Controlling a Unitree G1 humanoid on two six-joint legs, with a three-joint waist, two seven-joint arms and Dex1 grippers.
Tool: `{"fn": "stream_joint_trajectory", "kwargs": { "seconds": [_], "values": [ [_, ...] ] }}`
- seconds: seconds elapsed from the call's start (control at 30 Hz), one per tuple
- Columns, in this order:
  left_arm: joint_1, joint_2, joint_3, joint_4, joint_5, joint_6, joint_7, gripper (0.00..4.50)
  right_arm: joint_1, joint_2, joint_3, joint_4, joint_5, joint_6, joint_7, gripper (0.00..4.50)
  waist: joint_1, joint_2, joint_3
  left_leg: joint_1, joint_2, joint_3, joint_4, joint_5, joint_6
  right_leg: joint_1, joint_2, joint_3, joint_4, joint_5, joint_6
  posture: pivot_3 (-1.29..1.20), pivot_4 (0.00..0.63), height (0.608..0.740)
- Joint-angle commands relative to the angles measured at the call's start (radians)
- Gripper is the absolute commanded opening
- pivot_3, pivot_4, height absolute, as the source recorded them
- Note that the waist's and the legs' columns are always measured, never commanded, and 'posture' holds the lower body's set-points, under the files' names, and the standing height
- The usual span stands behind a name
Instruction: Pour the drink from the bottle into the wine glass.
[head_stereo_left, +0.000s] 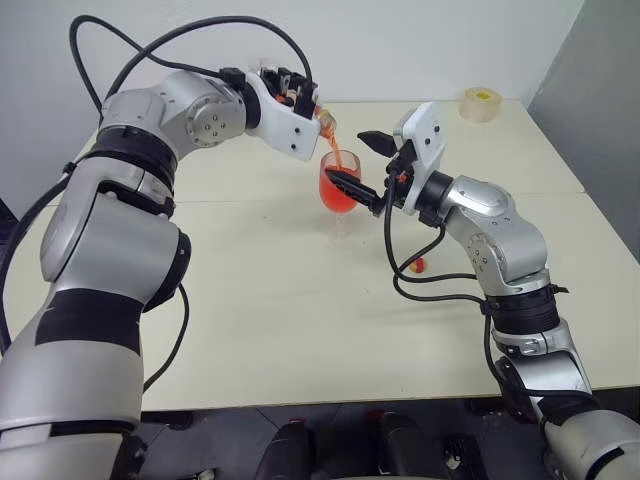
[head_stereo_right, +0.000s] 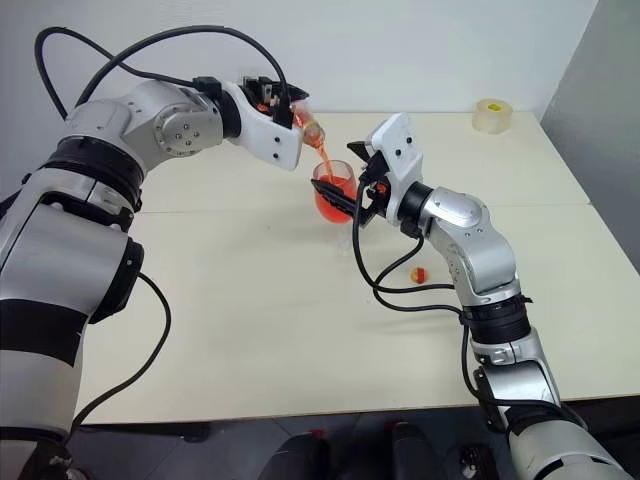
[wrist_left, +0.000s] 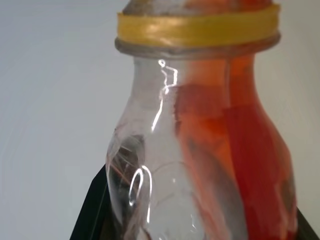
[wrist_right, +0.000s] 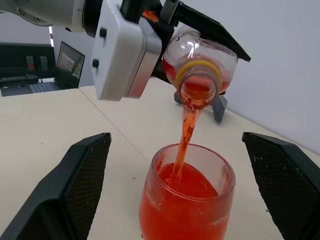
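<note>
The right gripper (head_stereo_left: 366, 165) stands wide open with a finger on either side of the glass (head_stereo_left: 340, 185), apparently touching nothing, likely to guard the glass against tipping. The glass stands on the worktop (head_stereo_left: 300, 300), its bowl well filled with red drink (wrist_right: 182, 200). Just above its rim, the left gripper (wrist_right: 150, 30) is clamped on the bottle (wrist_right: 200, 62), tilted mouth-down so the stream falls inside the bowl. A small cap (head_stereo_left: 420, 265) lies beside the glass, toward the robot's right.
</note>
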Motion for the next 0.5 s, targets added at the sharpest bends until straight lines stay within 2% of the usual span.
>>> {"fn": "stream_joint_trajectory", "kwargs": {
  "seconds": [0.03, 0.27, 0.5],
  "values": [
    [0.014, -0.008, 0.103, 0.000, -0.129, 0.056, -0.128, 1.76, -0.019, -0.004, -0.014, -0.014, -0.003, -0.027, 0.001, 4.50, -0.001, 0.000, 0.000, 0.000, 0.000, 0.000, 0.000, 0.000, 0.000, 0.000, 0.000, 0.000, 0.000, 0.000, 0.000, 0.00, 0.150, 0.740],
    [0.059, -0.019, 0.242, -0.024, -0.295, 0.152, -0.307, 1.76, -0.017, -0.005, -0.016, -0.016, -0.004, -0.027, -0.002, 4.50, -0.011, 0.000, 0.000, 0.000, 0.000, 0.000, 0.000, 0.000, 0.000, 0.000, 0.000, 0.000, 0.001, 0.000, 0.000, 0.00, 0.150, 0.740],
    [0.090, -0.042, 0.467, -0.055, -0.545, 0.370, -0.438, 1.76, 0.017, -0.014, -0.028, -0.092, 0.036, 0.014, 0.009, 4.50, -0.018, 0.000, 0.000, 0.000, 0.000, 0.000, 0.001, 0.000, 0.000, 0.000, 0.000, 0.000, 0.001, 0.000, 0.000, 0.00, 0.150, 0.740]
  ]
}}
